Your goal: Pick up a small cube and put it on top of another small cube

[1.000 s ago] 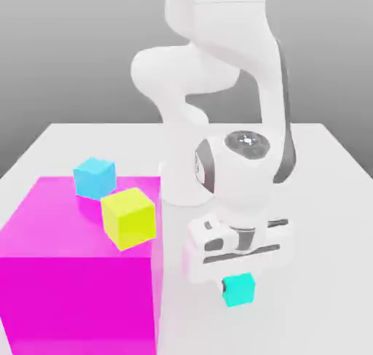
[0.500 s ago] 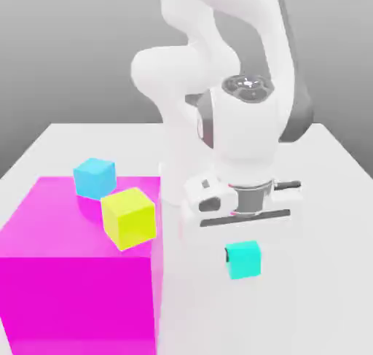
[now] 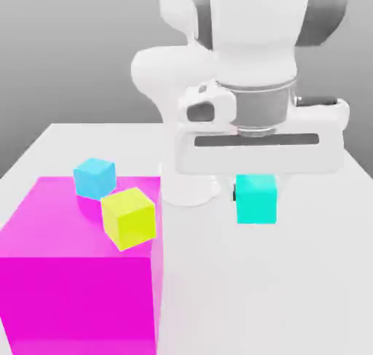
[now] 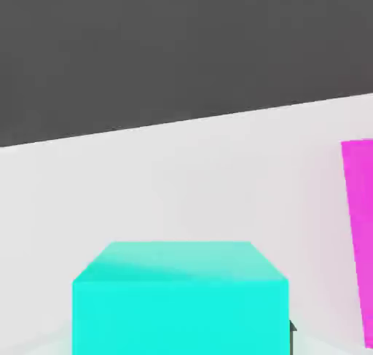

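On the exterior view's left, a sky-blue cube (image 3: 95, 177) and a yellow cube (image 3: 129, 218) sit on top of the magenta block (image 3: 73, 288), the yellow one tilted near its edge. To the right, the gripper (image 3: 255, 193) is clamped on the turquoise cube (image 3: 256, 199), held in the air above the white table (image 3: 306, 288).

The desk (image 3: 320, 273) has a plain white, matte top with straight edges that narrow toward the far side in the exterior view. Behind it stands a uniform grey backdrop (image 3: 73, 47), lighter toward the top and darker near the desk edge. Lighting is soft and even, producing only faint shadows on the surface.
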You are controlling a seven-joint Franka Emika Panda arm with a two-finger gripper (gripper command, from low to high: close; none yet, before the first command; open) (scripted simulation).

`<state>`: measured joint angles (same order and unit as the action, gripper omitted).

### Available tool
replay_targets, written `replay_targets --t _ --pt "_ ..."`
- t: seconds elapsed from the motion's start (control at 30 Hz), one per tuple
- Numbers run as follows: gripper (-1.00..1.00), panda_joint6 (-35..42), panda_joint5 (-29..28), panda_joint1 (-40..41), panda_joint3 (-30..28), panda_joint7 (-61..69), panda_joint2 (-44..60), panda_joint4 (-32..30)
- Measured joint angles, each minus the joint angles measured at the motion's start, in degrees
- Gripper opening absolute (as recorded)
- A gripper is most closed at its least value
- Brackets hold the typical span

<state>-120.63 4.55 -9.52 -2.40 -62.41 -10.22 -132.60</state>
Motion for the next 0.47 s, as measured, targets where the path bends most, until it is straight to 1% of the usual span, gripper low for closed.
replay_targets --t 0.2,0.27,0.33,0.37,0.47 --pt "-1.00 4.60 -6.17 8.53 -4.87 -10.53 -4.45 1.97" --pt "-1.00 2.68 -6.53 9.82 -5.90 -12.61 -4.33 0.25" --pt "-1.00 -1.56 -6.47 10.22 -6.25 -12.95 -2.87 -2.50" --pt "1.00 -3.46 -6.42 10.30 -6.32 -12.98 -2.17 -3.70" --pt "1.00 -3.46 -6.42 10.30 -6.32 -12.97 -2.17 -3.70"
